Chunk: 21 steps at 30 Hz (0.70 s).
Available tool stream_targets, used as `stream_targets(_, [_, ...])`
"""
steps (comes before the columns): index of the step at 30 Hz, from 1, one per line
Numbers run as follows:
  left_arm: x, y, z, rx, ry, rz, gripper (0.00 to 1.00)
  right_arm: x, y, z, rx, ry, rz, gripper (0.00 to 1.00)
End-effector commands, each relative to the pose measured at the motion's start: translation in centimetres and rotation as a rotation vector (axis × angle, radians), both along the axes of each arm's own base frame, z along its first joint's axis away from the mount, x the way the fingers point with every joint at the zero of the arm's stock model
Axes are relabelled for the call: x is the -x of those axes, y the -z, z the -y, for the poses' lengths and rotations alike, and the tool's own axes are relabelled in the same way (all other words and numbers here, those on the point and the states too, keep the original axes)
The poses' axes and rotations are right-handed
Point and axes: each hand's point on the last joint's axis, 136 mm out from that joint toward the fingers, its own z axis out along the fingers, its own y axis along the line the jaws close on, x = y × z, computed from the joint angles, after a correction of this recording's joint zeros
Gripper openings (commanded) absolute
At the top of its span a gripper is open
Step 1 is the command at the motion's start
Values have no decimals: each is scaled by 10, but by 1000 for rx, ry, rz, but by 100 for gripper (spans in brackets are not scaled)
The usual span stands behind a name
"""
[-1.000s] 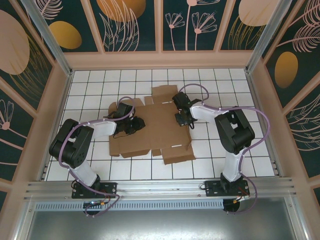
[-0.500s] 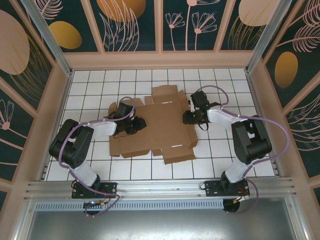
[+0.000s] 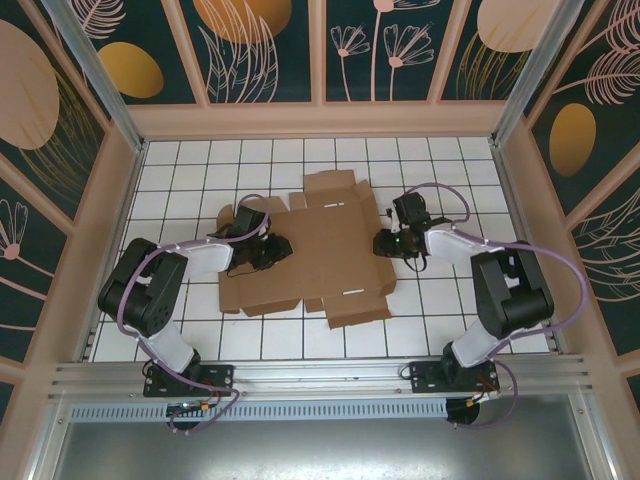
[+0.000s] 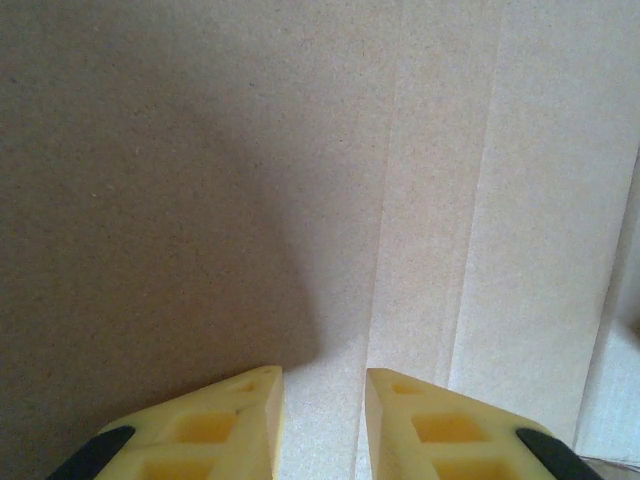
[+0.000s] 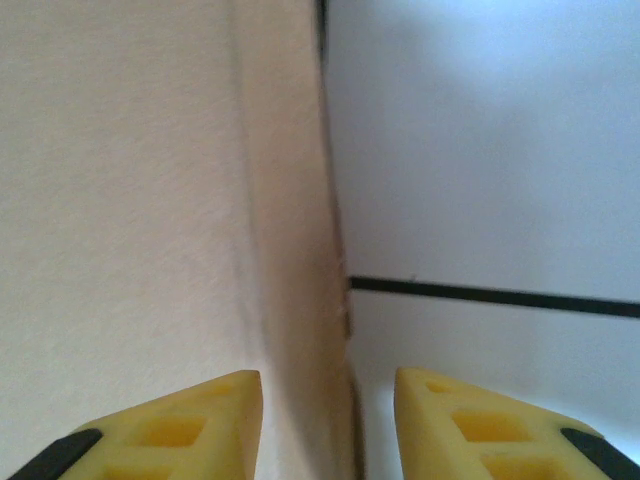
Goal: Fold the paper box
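Paper box (image 3: 320, 250) lies flat, unfolded, mid-surface (image 3: 440, 330). Your left gripper (image 3: 274, 250) rests on its left panel, narrowly parted, empty. Right gripper (image 3: 384, 243), parted and empty, straddles the right edge. Next, likely: raise that flap.

You have no legible text, label, brand or number to record. The paper box (image 4: 200, 150) ahead of the left gripper (image 4: 322, 378) is plain brown board. Its edge ahead of the right gripper (image 5: 328, 380) is likewise unprinted.
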Motion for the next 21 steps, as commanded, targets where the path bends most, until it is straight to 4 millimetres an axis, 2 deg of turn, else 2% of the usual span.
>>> stream_targets(1, [11, 6, -2, -13, 9, -33, 28, -23, 8, 19, 119, 79, 11, 39])
stream_targets(4, [15, 6, -2, -13, 29, -43, 27, -38, 23, 29, 210, 119, -5, 40])
stream_targets(8, [21, 6, -6, -37, 45, -42, 27, -49, 39, 28, 302, 108, 1, 40])
stream_targets(10, [25, 8, -8, -47, 56, -50, 27, -53, 42, 20, 300, 89, 2, 40])
stream_targets(15, [31, 16, -6, -63, 109, -83, 27, -72, 49, -16, 287, -5, -3, 41])
stream_targets(20, [34, 13, 2, -75, 179, -86, 27, -97, 55, -44, 276, -47, -1, 42])
stream_targets(21, [37, 21, 2, -86, 193, -111, 27, -102, 55, -46, 271, -47, 0, 44])
